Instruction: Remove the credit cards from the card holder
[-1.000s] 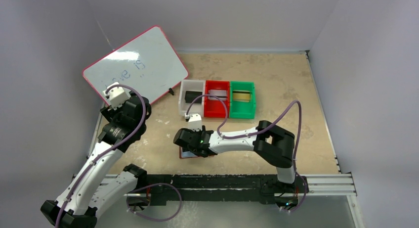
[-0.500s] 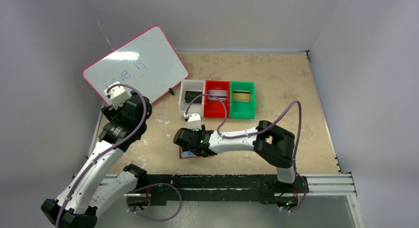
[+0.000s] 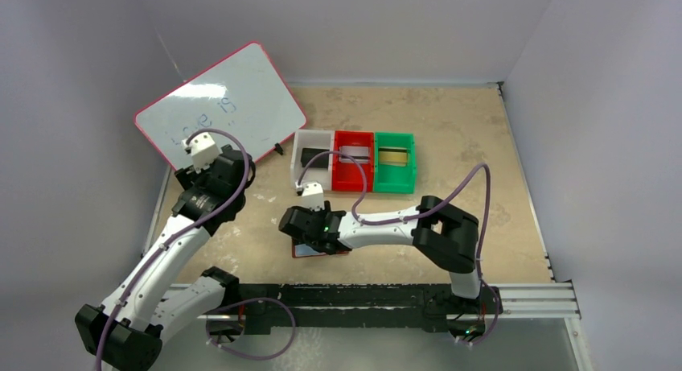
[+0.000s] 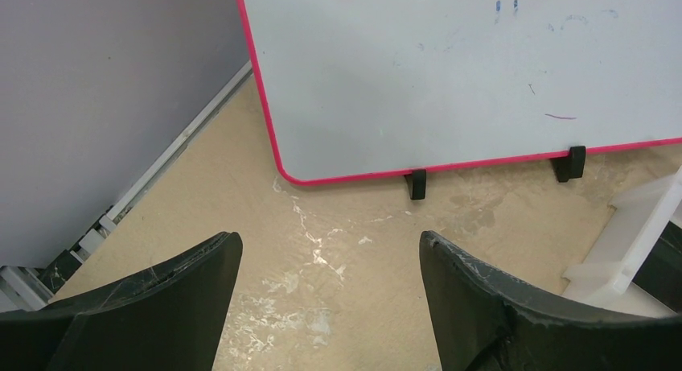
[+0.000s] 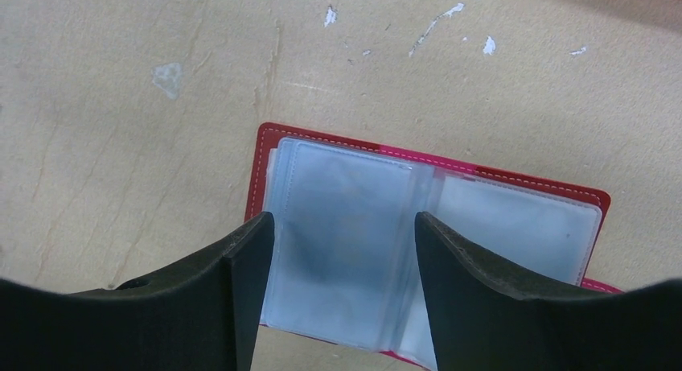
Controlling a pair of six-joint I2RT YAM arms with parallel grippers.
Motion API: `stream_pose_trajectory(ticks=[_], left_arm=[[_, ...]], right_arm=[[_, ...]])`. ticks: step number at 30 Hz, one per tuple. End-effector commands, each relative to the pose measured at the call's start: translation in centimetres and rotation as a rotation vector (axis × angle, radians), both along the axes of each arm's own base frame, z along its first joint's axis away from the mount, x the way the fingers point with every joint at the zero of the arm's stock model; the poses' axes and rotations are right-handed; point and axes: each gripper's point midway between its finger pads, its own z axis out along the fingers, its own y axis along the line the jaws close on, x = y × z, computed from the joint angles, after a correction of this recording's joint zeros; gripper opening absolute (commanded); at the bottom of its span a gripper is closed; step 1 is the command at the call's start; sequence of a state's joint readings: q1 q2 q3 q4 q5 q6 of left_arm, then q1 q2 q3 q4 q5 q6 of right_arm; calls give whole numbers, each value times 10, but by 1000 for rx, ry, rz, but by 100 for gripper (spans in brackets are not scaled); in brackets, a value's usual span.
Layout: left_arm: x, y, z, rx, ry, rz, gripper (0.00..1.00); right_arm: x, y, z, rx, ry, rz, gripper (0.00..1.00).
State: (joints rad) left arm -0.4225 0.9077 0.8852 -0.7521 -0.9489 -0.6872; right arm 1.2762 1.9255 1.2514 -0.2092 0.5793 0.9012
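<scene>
Left gripper, jaws wide and empty, hangs high near the whiteboard; right gripper hovers wide over the card holder's seemingly empty sleeves.

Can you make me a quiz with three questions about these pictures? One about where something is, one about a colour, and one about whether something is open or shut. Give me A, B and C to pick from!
1. Where is the card holder?
A. up on the wall
B. on the table, right under the right gripper
C. hanging off the table's edge

2. Which bin holds the gold card?
A. the white one
B. the red one
C. the green bin

3. How is the card holder lying?
A. open
B. snapped shut
C. rolled up

Answers:
1 B: the right wrist view shows it flat on the table below the open gripper.
2 C: the top view shows the gold card inside the green bin.
3 A: its pale blue sleeves are spread out in plain sight.
</scene>
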Motion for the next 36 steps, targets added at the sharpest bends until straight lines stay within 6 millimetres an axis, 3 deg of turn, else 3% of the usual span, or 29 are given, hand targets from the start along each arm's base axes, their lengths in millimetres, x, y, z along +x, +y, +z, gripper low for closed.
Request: stream_pose_trajectory(ticks=[1,10,15,20,22,27,34,36], left_arm=[[2,3,9,1,-32,17,81],[1,5,9,7,-33,22,81],[1,4,9,5,-32,19,81],[4,-1,7,-16,-27,-7,80],[6,-9,8,-53,-26,-39,80],[15,-52,4,-235,-12,-215,80],[9,-134,-46,-529,127,-529,78],[5,-156,-57,-625,150,-602,77]], right_arm=[[2,11,7,10,-7,-6,67],[-5,-4,-16,-55,38,-31,61],[-6,-1,-13,-33,36,-9,46],[-4,0,-6,-1,28,2,45],[-2,2,0,43,32,10,39],[7,2,9,154,54,16,37],[20,4,27,404,130,39,35],[20,-6,21,445,159,26,35]])
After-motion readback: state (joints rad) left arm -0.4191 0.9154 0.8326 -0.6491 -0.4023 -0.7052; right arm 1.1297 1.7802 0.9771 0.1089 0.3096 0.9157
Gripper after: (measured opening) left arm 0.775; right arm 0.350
